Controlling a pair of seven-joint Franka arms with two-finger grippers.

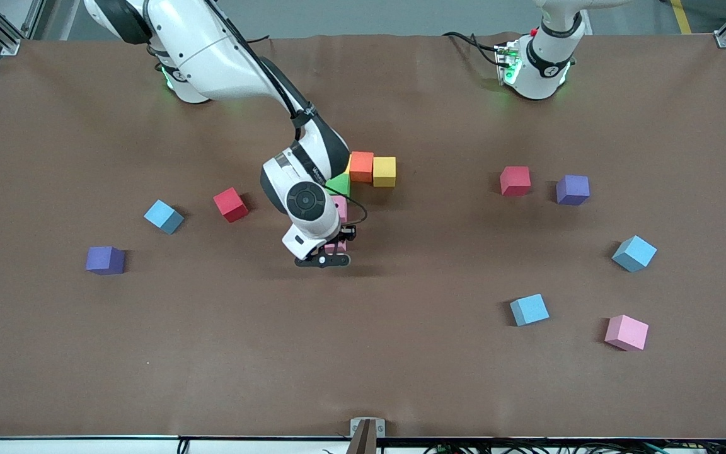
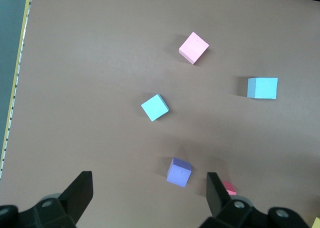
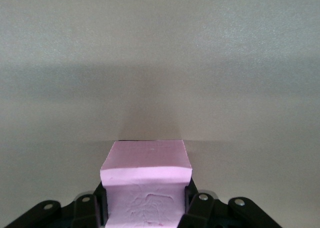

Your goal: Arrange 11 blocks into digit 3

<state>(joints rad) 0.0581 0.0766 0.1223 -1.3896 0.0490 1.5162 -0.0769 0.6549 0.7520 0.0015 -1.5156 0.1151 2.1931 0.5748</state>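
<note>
My right gripper [image 1: 333, 252] is low over the middle of the table, shut on a pink block [image 3: 146, 178] whose sides its fingers [image 3: 197, 205] press. That pink block [image 1: 336, 246] sits just nearer the front camera than a column of a pink block [image 1: 339, 207] and a green block [image 1: 338, 184]. An orange block [image 1: 361, 166] and a yellow block [image 1: 384, 171] adjoin the green one. The arm hides part of this group. My left gripper [image 2: 149, 188] waits open high over the left arm's end of the table, holding nothing.
Loose blocks lie around: red [image 1: 230, 204], light blue [image 1: 163, 216] and purple [image 1: 105, 260] toward the right arm's end. Red [image 1: 515, 180], purple [image 1: 572, 190], light blue [image 1: 634, 253], light blue [image 1: 529, 309] and pink [image 1: 626, 332] lie toward the left arm's end.
</note>
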